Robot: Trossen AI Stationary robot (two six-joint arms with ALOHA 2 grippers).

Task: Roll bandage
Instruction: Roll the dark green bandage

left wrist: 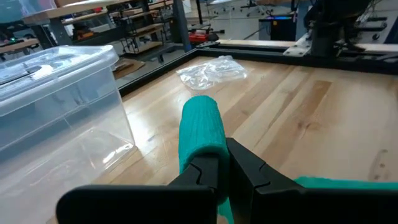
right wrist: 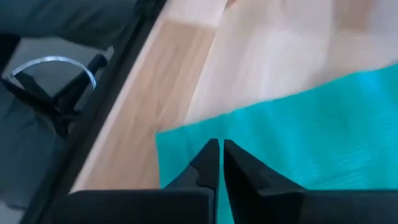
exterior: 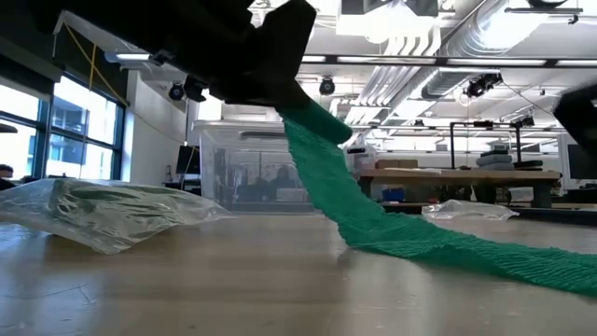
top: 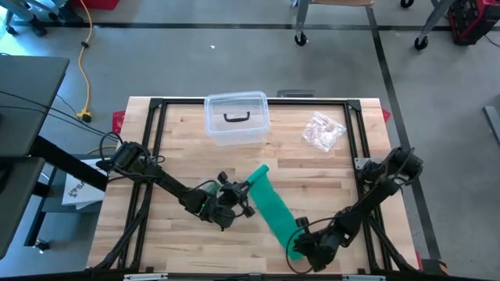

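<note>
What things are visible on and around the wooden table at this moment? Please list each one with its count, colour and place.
long green knitted bandage: one, green, table middle, running from the left gripper to the right gripper, its left end rolled
clear plastic storage box: one, transparent with dark handle, far side of the table
crumpled clear plastic wrapper: one, transparent, far right of the table
wooden table: one, light wood, black frame
left gripper: one, black, shut on the bandage roll
right gripper: one, black, shut on the bandage's near end
</note>
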